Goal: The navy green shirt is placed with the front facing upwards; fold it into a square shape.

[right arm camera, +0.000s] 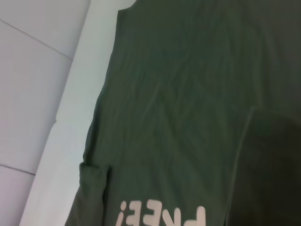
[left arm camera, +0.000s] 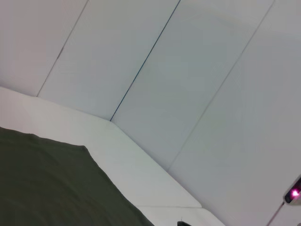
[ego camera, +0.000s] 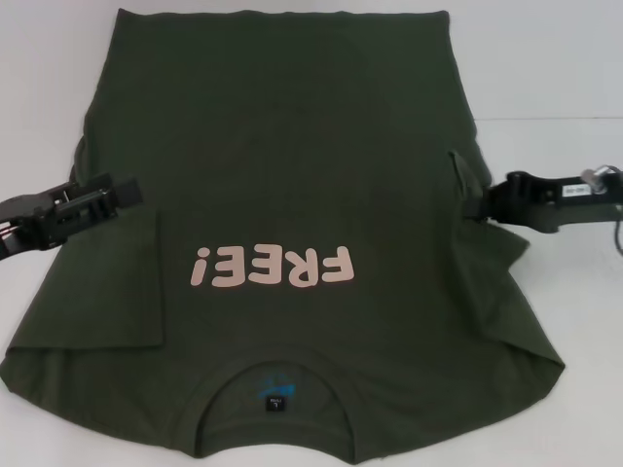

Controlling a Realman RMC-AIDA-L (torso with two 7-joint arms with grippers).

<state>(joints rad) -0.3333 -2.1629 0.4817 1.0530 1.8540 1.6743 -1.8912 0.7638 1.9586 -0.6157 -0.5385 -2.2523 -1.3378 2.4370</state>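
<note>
1. One dark green shirt (ego camera: pixel 292 195) lies spread front-up on the white table (ego camera: pixel 545 68). Its collar (ego camera: pixel 277 384) sits at the near edge of the head view and its hem at the far end.
2. One pale pink "FREE!" print (ego camera: pixel 270 267) crosses the chest and reads upside down from the head camera. One small dark neck label (ego camera: pixel 276 401) with a blue patch shows inside the collar.
3. Both short sleeves are turned in over the body. The left sleeve (ego camera: pixel 107 282) lies as a flat flap beside the print, and the right sleeve (ego camera: pixel 496 282) is bunched and creased along the shirt's right side.
4. Two grippers are in view, one on each side of the shirt.
5. The left gripper (ego camera: pixel 125 193) is raised at the shirt's left edge, with its tip over the cloth above the folded sleeve. Its fingers are partly open and grip no fabric.
6. The right gripper (ego camera: pixel 479 202) reaches in at the right edge, where a small fold of cloth stands up just beside its tip. It is closed on that cloth.
7. The left wrist view shows one corner of the shirt (left arm camera: pixel 47 183) on the table, with white wall panels (left arm camera: pixel 188 70) behind.
8. The right wrist view shows the shirt body (right arm camera: pixel 178 94) and part of the print (right arm camera: pixel 162 216).
</note>
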